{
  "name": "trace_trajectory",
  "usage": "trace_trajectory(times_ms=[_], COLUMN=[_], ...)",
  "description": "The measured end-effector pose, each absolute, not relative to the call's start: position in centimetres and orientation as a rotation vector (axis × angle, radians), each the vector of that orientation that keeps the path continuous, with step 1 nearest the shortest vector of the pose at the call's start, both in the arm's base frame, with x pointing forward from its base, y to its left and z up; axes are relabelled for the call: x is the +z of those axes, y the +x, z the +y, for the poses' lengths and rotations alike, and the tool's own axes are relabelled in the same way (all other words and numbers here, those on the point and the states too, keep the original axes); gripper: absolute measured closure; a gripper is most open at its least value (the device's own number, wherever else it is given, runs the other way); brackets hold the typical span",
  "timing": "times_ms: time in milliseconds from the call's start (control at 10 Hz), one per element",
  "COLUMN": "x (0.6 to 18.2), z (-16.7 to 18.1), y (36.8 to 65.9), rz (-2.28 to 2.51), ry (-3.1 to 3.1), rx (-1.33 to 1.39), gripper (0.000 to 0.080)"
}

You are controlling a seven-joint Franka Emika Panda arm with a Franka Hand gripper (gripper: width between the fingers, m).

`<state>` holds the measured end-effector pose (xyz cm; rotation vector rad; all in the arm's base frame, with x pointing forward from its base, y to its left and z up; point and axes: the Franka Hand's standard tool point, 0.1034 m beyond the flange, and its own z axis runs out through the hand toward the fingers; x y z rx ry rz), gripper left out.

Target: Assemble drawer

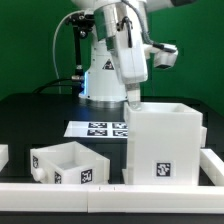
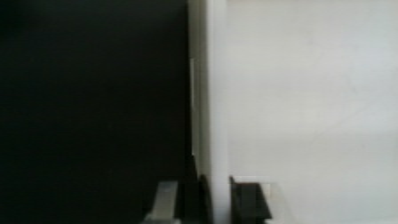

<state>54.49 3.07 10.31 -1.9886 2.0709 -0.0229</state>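
The drawer's large white boxy housing (image 1: pixel 166 143) stands on the black table at the exterior view's right, with a square tag on its front. My gripper (image 1: pixel 131 99) reaches down onto the top of the housing's left wall. In the wrist view the thin white wall (image 2: pixel 206 90) runs between my two fingers (image 2: pixel 173 200), which are closed against it, one on each side. A small open-top white tray (image 1: pixel 68 163) with a tag sits at the front left, apart from the housing.
The marker board (image 1: pixel 103 128) lies flat behind the tray, before the arm's white base (image 1: pixel 103 80). A white rail (image 1: pixel 110 195) runs along the table's front, and another white part (image 1: pixel 3 157) shows at the far left edge.
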Motion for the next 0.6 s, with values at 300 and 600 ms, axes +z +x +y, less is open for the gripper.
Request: trace_trajectory(times_ms=[300, 600], x=[10.27, 10.27], z=[4.58, 4.58], y=[55.0, 55.0], rz=[2.045, 2.045], ry=[-2.002, -2.002], rx=[-0.067, -0.067], gripper=[0.0755, 0.0755])
